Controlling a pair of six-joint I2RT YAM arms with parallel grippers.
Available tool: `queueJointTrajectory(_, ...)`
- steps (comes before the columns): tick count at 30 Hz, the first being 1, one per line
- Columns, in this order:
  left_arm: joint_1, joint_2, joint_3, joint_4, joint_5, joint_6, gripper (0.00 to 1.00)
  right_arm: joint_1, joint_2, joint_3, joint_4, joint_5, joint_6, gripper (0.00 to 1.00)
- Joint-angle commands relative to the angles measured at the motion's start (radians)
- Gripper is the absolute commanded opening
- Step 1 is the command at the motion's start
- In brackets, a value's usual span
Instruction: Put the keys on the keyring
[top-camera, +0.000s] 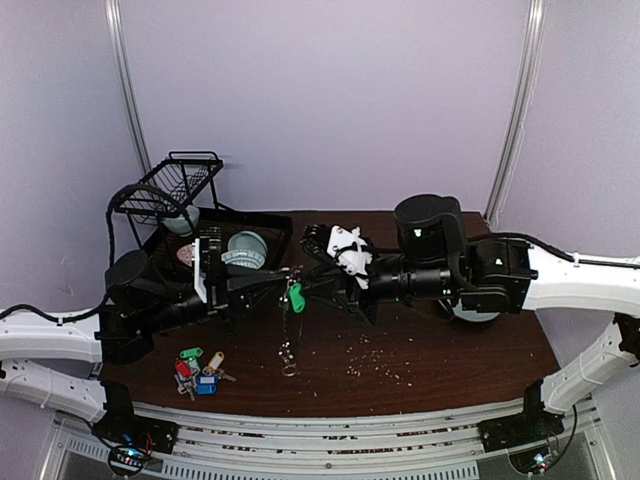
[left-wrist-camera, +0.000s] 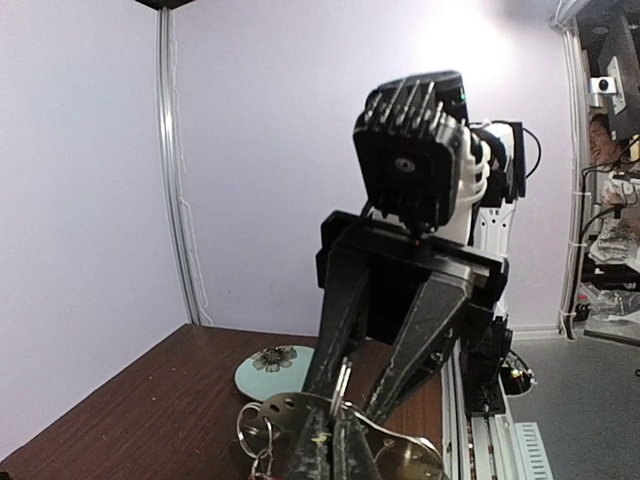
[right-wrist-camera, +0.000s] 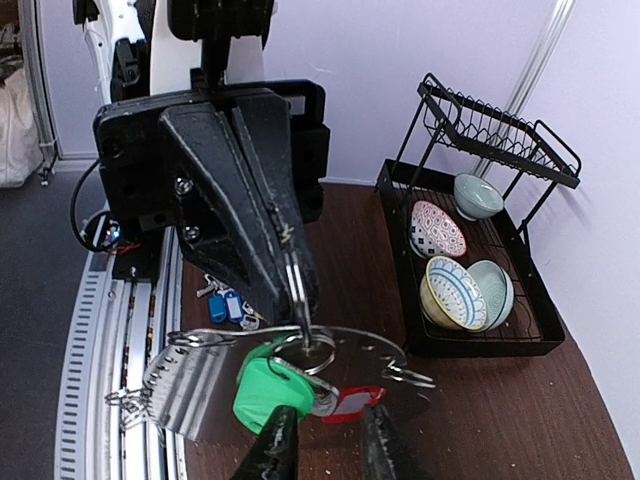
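Keyring (right-wrist-camera: 190, 385) up in air over table (top-camera: 450, 360) centre, rim pinched by left fingers (right-wrist-camera: 270, 230), pressed tight. Right fingers (right-wrist-camera: 275, 445) part spread, just by green-tag key (right-wrist-camera: 262, 392) hanging from it. Other keys (top-camera: 200, 372) lie on table, front left.

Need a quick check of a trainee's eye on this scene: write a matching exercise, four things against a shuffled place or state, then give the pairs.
Things:
1. left gripper
2. right gripper
3. loose keys
4. bowls

Place or state:
A. in the black rack
B. lying on the table
C. open
D. shut on the keyring

Pairs: 1-D, 2-C, 3-B, 4-A.
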Motion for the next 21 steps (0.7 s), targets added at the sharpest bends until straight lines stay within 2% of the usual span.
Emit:
queueJointTrajectory(1, -0.003, 0.02, -0.024, 0.256, -0.004, -0.092, 0.0, -0.007, -0.049, -0.062, 0.194, -0.069, 0.103, 0.21)
queueJointTrajectory(4, -0.003, 0.04, -0.038, 0.307, 0.006, -0.114, 0.0, -0.011, -0.039, -0.075, 0.229, -0.099, 0.129, 0.19)
queueJointTrajectory(8, -0.015, 0.059, -0.033, 0.311, -0.005, -0.089, 0.0, -0.012, -0.013, -0.072, 0.244, -0.117, 0.149, 0.21)
queueJointTrajectory(13, -0.019, 0.067, -0.037, 0.356, -0.012, -0.068, 0.0, -0.014, 0.017, -0.058, 0.23, -0.141, 0.154, 0.08)
queueJointTrajectory(21, -0.025, 0.113, -0.033, 0.381, -0.005, -0.057, 0.0, -0.012, 0.072, 0.027, 0.114, -0.168, 0.111, 0.03)
